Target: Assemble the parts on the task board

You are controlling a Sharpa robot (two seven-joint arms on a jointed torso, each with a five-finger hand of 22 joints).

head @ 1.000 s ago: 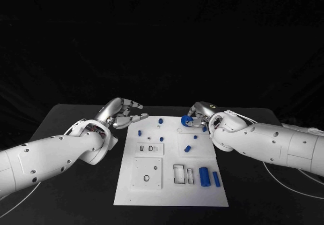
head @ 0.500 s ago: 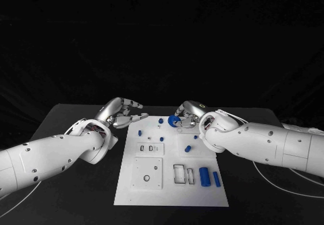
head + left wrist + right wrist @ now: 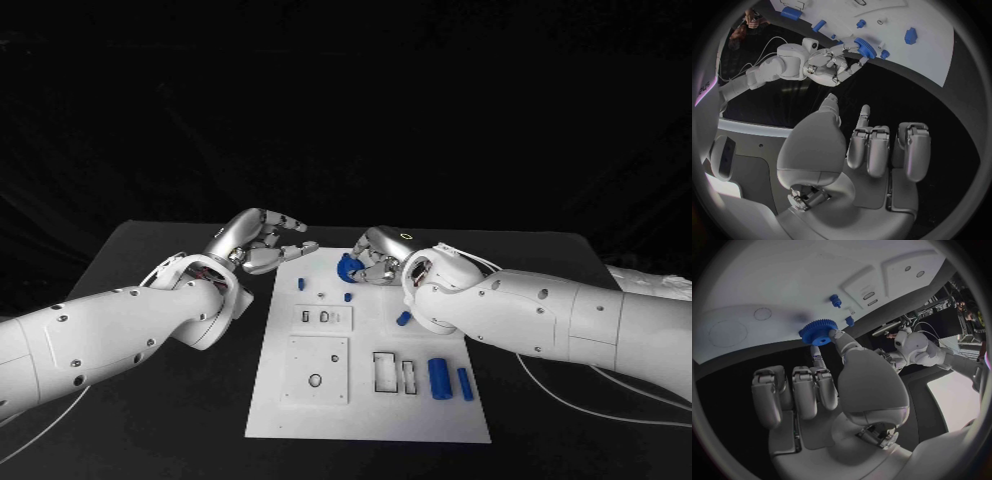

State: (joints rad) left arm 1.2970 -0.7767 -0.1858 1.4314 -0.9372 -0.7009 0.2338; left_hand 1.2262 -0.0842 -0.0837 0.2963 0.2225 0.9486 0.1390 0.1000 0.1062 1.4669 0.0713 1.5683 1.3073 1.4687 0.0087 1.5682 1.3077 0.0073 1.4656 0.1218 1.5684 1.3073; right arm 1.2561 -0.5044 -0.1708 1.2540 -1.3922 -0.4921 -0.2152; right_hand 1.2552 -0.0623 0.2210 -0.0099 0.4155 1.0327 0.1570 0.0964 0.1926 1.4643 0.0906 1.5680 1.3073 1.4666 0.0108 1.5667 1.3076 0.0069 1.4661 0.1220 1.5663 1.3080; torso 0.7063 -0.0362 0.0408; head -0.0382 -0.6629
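Above the white board (image 3: pixel 368 400), right hand (image 3: pixel 378 262) pinches a toothed blue gear (image 3: pixel 819 331).

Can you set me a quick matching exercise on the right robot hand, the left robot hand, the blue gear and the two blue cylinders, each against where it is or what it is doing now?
Column one:
1. right robot hand
2. left robot hand
3. blue gear
4. two blue cylinders

Column two:
A. lying side by side near the task board's near right corner
B. holds nothing, beside the board's far left corner
C. pinches a part over the board's far end
D. pinched between fingertips

Pairs: 1-C, 2-B, 3-D, 4-A
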